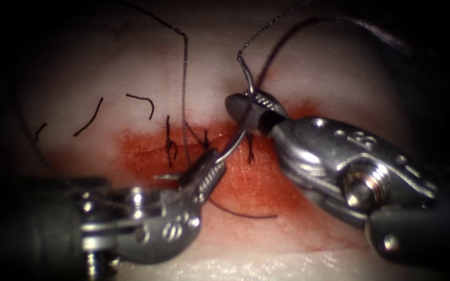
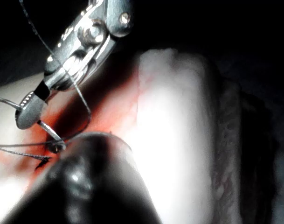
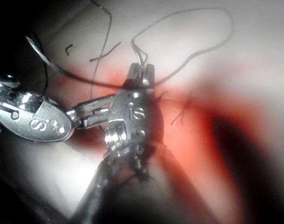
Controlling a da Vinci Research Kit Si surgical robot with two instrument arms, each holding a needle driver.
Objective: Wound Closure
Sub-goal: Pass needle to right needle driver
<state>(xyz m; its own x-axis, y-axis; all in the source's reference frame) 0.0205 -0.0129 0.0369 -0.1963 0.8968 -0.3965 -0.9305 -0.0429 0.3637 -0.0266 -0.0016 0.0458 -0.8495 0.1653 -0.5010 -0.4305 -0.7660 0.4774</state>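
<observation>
**Steel needle held at both ends above the cut**

Steel is seen first at the lower left of the endoscope frame, where the left tool (image 1: 204,174) is angled up toward the centre. Its jaws are pressed together on the needle (image 1: 238,140) near one end of the curve, just over the red fluid (image 1: 246,182) that stains the tissue (image 1: 339,67). A dark loop of thread (image 1: 183,78) is trailed under that tool and across the stained patch.

Slightly farther in, at centre frame, the right tool (image 1: 253,109) is brought in from the lower right. Its jaws are closed on the needle nearer the other end, where the thread is swaged. The same grip is shown in the right wrist view, with the right tool (image 3: 142,77) pinching the wire and the left tool (image 3: 93,109) meeting it from the side. The needle appears to be lifted free of the tissue, its tip sticking out past the left jaws, though this cannot be stated as certain.

Between the two tools, tied stitches (image 1: 170,145) are seen standing across the cut (image 1: 157,153). Beyond them, at upper left, cut ends of thread (image 1: 88,117) lie loose on pale tissue.

Judged as a hand-over, it would be done well if one grip is kept firm until the other is secure, the curve is held square to the jaws, and the slack thread is kept clear of the earlier knots.
</observation>
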